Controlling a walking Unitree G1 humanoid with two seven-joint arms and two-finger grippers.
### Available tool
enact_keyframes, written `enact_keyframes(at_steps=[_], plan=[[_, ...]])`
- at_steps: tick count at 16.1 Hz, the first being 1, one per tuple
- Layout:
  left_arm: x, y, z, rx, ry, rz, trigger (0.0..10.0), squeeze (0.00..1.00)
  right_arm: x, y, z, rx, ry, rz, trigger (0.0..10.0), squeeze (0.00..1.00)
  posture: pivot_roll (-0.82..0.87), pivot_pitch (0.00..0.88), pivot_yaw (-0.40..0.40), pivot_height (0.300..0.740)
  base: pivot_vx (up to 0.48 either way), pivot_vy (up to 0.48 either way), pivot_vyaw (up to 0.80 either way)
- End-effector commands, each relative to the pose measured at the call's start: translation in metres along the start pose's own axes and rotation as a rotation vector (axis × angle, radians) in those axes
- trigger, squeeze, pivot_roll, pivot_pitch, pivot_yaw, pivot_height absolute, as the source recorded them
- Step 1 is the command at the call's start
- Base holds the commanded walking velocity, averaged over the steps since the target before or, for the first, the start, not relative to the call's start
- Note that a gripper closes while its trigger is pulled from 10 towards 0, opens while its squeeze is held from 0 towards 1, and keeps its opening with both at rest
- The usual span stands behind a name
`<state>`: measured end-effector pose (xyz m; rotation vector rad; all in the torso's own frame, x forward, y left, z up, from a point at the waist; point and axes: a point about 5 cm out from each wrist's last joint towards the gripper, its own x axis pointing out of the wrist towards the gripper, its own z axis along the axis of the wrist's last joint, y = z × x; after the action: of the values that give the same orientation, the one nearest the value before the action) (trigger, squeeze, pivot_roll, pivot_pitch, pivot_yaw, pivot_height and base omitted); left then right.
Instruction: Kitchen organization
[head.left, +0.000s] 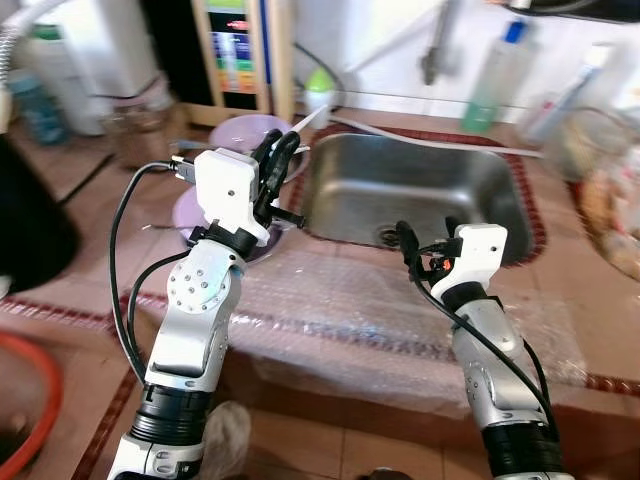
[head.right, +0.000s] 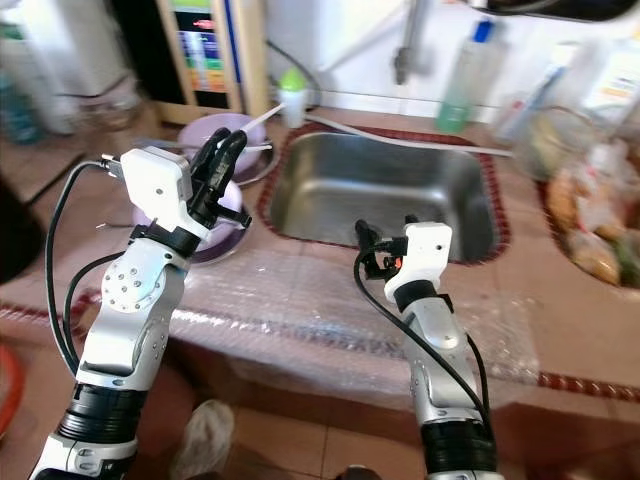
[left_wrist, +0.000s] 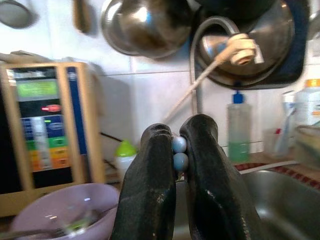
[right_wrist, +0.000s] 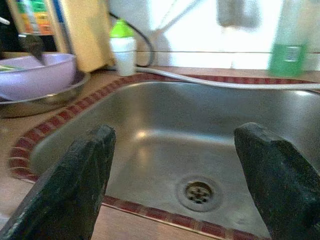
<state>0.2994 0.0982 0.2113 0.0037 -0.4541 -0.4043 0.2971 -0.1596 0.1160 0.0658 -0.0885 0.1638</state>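
The left pincer (head.left: 283, 160) is raised above the bench (head.left: 600, 300), its two black fingers (left_wrist: 150, 200) clenched together with two thin, pale sticks held between them, and it hangs over the lilac bowls just left of the sink (head.left: 505, 200). The nearer lilac bowl (head.left: 190, 212) is half hidden behind the left wrist; the farther lilac bowl (head.right: 205, 130) sits in a shallow metal dish and holds a fork (left_wrist: 55, 231). The right pincer (head.left: 425, 238) is released, fingers (right_wrist: 75, 185) spread wide, held at the sink's near rim and looking down into the bare steel basin toward the drain (right_wrist: 198, 191). A sheet of bubble wrap (head.left: 340, 300) covers the near strip of the bench under both arms. Judging by this, the bowls are the likely things to tidy, and the left pincer already grasps the two sticks. The risks: the clenched left pincer, lowered as it is, would push the bowl instead of taking its rim, and could tip it off the metal dish or rattle the fork out; the white hose (head.left: 420, 135) lying along the sink's far edge could snag a reaching arm; and the bubble wrap could drag under a forearm.
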Motion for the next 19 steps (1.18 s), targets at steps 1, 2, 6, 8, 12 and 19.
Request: enact_keyframes(at_steps=[1, 2, 6, 8, 12, 19], plan=[[0.0026, -0.0013, 0.0054, 0.002, -0.015, -0.006, 3.8, 0.0, 0.0, -0.0007, 0.0001, -0.003, -0.008, -0.012, 10.0, 0.0, -0.03, 0.0, 0.026, 0.74, 0.0, -0.371, 0.0], [0.0036, -0.0009, 0.0061, 0.0, -0.018, -0.003, 3.8, 0.0, 0.0003, -0.0008, 0.0002, -0.004, -0.01, -0.011, 10.0, 0.0, -0.03, 0.0, 0.026, 0.74, 0.0, -0.375, 0.0], [0.0038, -0.0003, 0.0065, -0.001, -0.017, 0.003, 3.6, 0.0, 0.0007, -0.0007, -0.0007, -0.011, -0.01, -0.01, 10.0, 0.0, -0.03, 0.0, 0.025, 0.74, 0.0, -0.371, 0.0], [0.0034, -0.0004, 0.0058, 0.001, -0.014, 0.002, 3.3, 0.0, 0.0007, -0.0003, -0.0016, -0.013, -0.009, -0.009, 10.0, 0.0, -0.03, 0.0, 0.027, 0.74, 0.0, -0.384, 0.0], [0.0029, -0.0006, 0.0047, 0.0, -0.009, 0.004, 3.7, 0.0, 0.001, 0.0004, -0.0023, -0.018, -0.008, -0.005, 10.0, 0.0, -0.03, 0.0, 0.025, 0.74, 0.0, -0.413, 0.0], [-0.0015, -0.0013, 0.003, 0.01, 0.0, 0.013, 10.0, 0.0, 0.0011, 0.0028, -0.0056, -0.012, 0.002, 0.004, 10.0, 0.0, -0.03, 0.0, 0.023, 0.74, 0.0, -0.119, 0.0]])
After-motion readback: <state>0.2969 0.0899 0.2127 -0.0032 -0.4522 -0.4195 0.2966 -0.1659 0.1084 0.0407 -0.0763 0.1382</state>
